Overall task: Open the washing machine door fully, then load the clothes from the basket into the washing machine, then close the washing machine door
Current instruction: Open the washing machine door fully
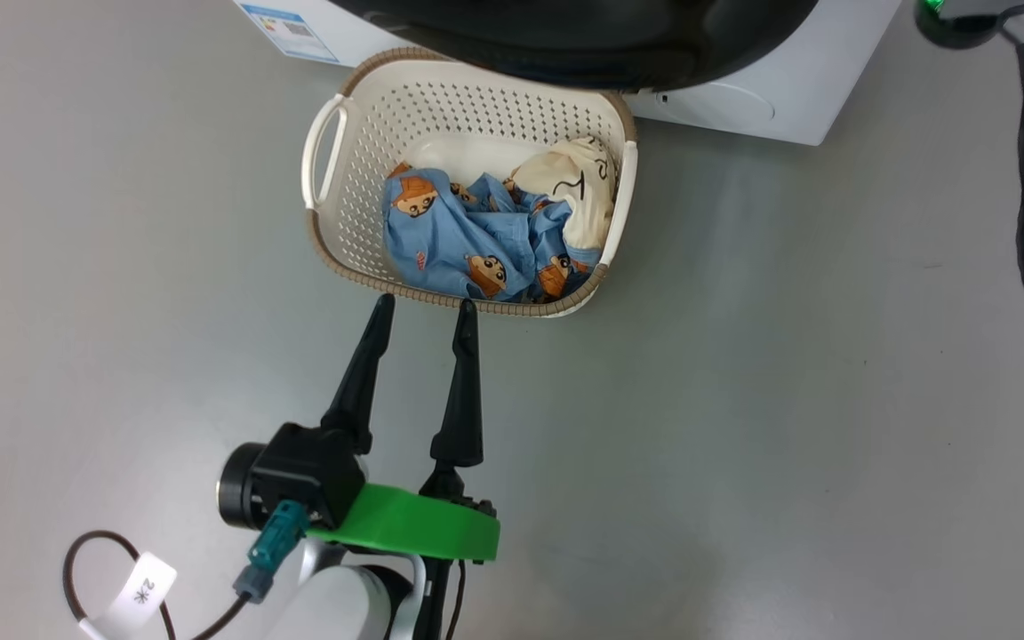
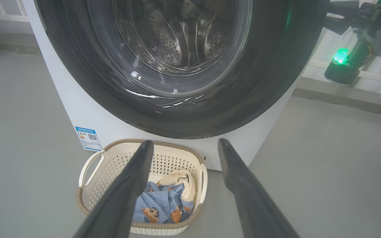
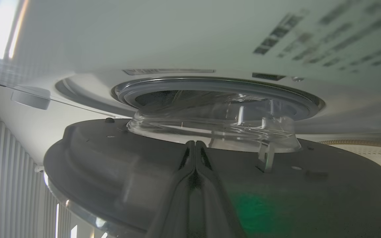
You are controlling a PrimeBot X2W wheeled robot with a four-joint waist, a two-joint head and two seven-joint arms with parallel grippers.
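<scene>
**A:** Head view: our left gripper (image 1: 425, 305) hangs low, jaws spread wide and empty. Its fingers point at the basket (image 1: 356, 222), which stands on the floor against the washing machine (image 1: 743, 98). The clothes (image 1: 468, 236) are heaped inside it, beneath the overhanging washing machine door (image 1: 565, 36).

**B:** Left wrist view: between those parted fingers we look up at the door's black ring, with the steel drum (image 2: 177, 36) showing through its glass.

**A:** Right wrist view: our right gripper (image 3: 195, 143), fingers pressed together and pinching nothing, reaches along the door's inner face toward the glass bowl (image 3: 210, 122). The gasket (image 3: 217, 86) lies beyond. We cannot confirm contact.

**B:** We judge the door only partly swung. We should push with the closed fingers on the ring, not the glass, and follow the hinge's arc. Our left arm should stay clear of the basket until the opening is free.
</scene>
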